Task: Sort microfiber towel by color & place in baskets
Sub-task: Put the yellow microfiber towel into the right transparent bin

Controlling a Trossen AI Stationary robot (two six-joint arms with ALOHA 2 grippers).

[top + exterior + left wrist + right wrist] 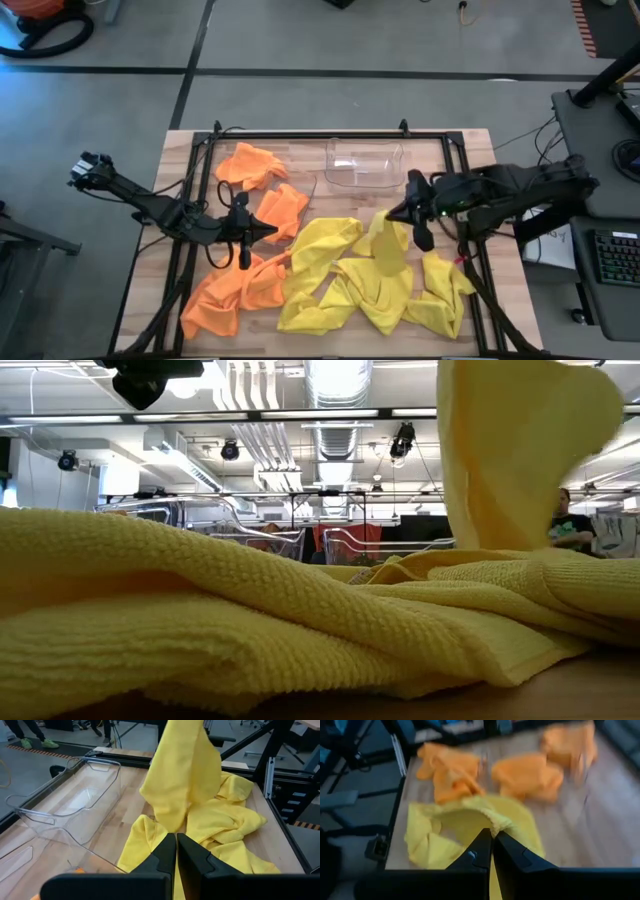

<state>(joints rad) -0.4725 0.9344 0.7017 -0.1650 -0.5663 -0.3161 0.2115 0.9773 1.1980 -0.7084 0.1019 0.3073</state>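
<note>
Several yellow towels (370, 285) lie heaped on the right half of the table, and orange towels (235, 290) lie on the left half, with more orange ones (262, 185) toward the far side. A clear basket (365, 162) stands at the far edge and holds nothing. A second clear tub's rim (30, 857) shows in the left wrist view. My right gripper (398, 213) is shut on one yellow towel (182, 775) raised above the heap. My left gripper (265, 228) is shut and hovers over the orange towels, touching nothing. My right gripper pinches the raised yellow towel between its two fingers at its top end (491, 882), reaching in from the table's right side. The towel hangs below the fingers in slack folds (520, 450). Its lower end (170, 822) rests on the yellow heap.
A black metal frame (330, 135) runs around the table's edges, with slanted bars on both sides. Bare wood (330, 200) shows between the clear basket and the heap. A person (562, 520) is in the room far behind the table.
</note>
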